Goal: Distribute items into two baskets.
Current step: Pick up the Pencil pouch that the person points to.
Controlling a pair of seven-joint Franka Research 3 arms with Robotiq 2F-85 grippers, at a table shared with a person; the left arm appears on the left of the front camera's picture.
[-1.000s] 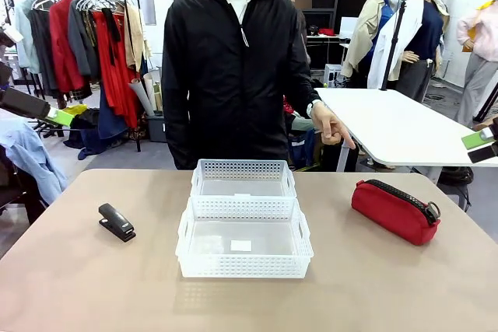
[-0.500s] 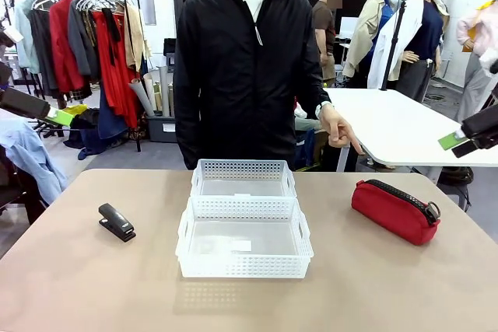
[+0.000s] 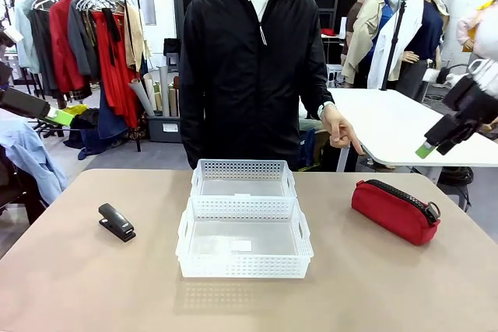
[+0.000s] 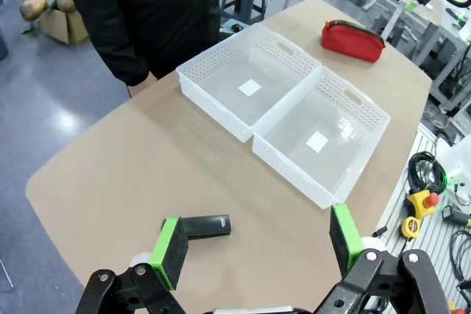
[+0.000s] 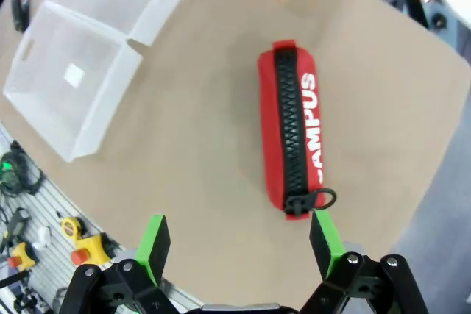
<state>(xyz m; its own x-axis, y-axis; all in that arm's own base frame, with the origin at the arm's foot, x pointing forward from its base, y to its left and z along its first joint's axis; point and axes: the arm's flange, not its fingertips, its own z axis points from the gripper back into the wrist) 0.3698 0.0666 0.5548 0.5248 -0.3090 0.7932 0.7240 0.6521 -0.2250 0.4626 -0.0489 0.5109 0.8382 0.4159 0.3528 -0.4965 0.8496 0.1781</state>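
Pouch (image 5: 294, 126) | below right end effector (image 5: 239, 242), apart | jaws wide

— Any print worth reading here?

— One word. From the right wrist, the red pouch (image 5: 274, 137) carries white capital letters along its side, just beside the black zipper (image 5: 289, 108): "AMPUS".

— Is that the whole word?

— Cannot tell. The spot before the A, near the zipper pull (image 5: 318, 198), is unclear.

— Anything on the baskets?

— From the left wrist, a white sticker (image 4: 249, 87) lies on the floor of the smaller basket (image 4: 213, 112), and a second sticker (image 4: 317, 141) on the floor of the larger basket (image 4: 291, 174). Any print on them is too small to read.
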